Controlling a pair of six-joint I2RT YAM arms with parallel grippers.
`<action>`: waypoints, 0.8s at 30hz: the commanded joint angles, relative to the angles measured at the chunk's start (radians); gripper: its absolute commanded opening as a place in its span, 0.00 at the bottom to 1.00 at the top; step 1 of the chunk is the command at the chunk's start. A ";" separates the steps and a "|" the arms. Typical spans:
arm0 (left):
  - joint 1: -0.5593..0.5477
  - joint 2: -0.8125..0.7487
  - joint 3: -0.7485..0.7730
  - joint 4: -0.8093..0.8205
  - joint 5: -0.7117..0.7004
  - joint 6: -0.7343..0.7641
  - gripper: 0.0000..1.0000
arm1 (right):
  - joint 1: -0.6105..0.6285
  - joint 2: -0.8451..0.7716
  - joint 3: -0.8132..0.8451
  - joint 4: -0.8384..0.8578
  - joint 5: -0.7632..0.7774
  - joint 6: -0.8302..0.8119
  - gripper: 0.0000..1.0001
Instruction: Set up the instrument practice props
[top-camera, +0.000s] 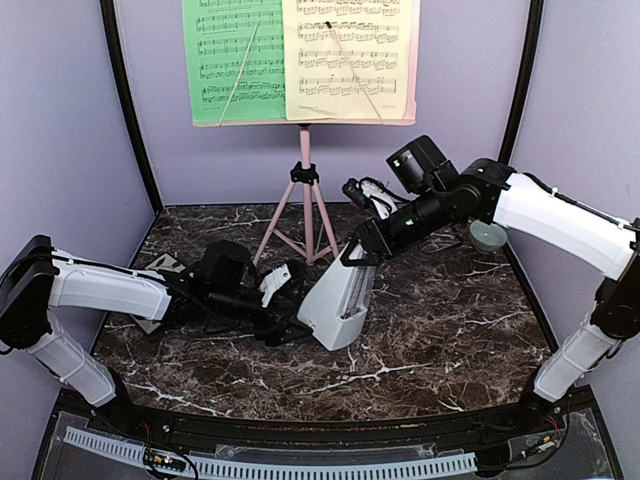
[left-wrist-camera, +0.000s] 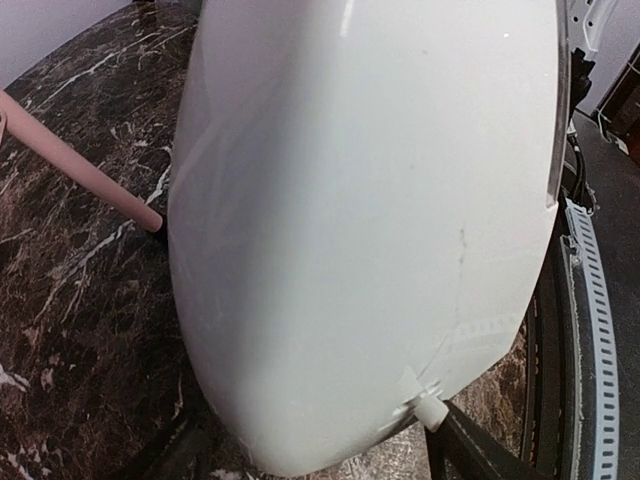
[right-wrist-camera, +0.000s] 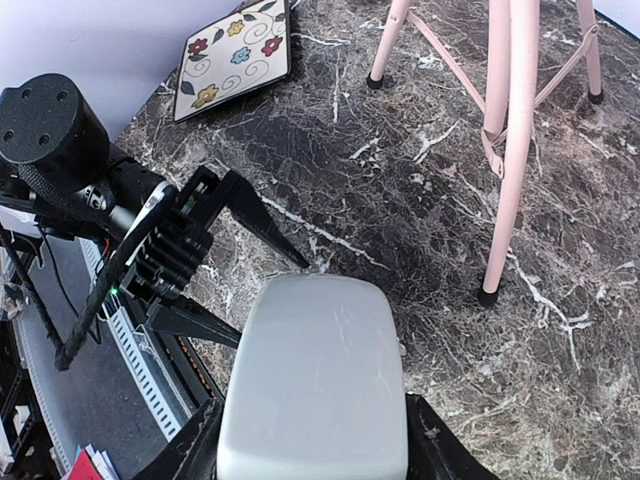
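Observation:
The light-grey pyramid metronome (top-camera: 335, 305) is held tilted in the air over the table's middle. My right gripper (top-camera: 358, 250) is shut on its top. In the right wrist view the metronome (right-wrist-camera: 315, 390) sits between my right gripper's (right-wrist-camera: 312, 452) dark fingers. My left gripper (top-camera: 295, 310) is low at the metronome's left side, jaws spread wide on either side of its lower part. The metronome fills the left wrist view (left-wrist-camera: 370, 220), above my left gripper (left-wrist-camera: 320, 455). The pink tripod music stand (top-camera: 305, 170) stands at the back and holds the green sheet (top-camera: 235, 55) and the pale yellow sheet (top-camera: 345, 55).
The floral tile (right-wrist-camera: 235, 55) lies at the left, partly under my left arm (top-camera: 110, 290). The small pale green bowl (top-camera: 488, 235) sits behind my right arm. The stand's pink legs (right-wrist-camera: 510, 150) spread just behind the metronome, one showing in the left wrist view (left-wrist-camera: 80, 165).

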 joint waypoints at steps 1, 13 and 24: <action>-0.004 0.008 0.022 0.055 0.023 -0.032 0.71 | 0.015 -0.032 0.009 0.113 -0.051 0.030 0.02; -0.002 -0.018 -0.042 0.101 -0.021 -0.064 0.83 | 0.019 -0.022 0.011 0.088 0.035 0.048 0.01; 0.006 -0.166 -0.161 0.144 -0.272 -0.144 0.98 | 0.051 0.022 -0.014 0.103 0.253 0.156 0.06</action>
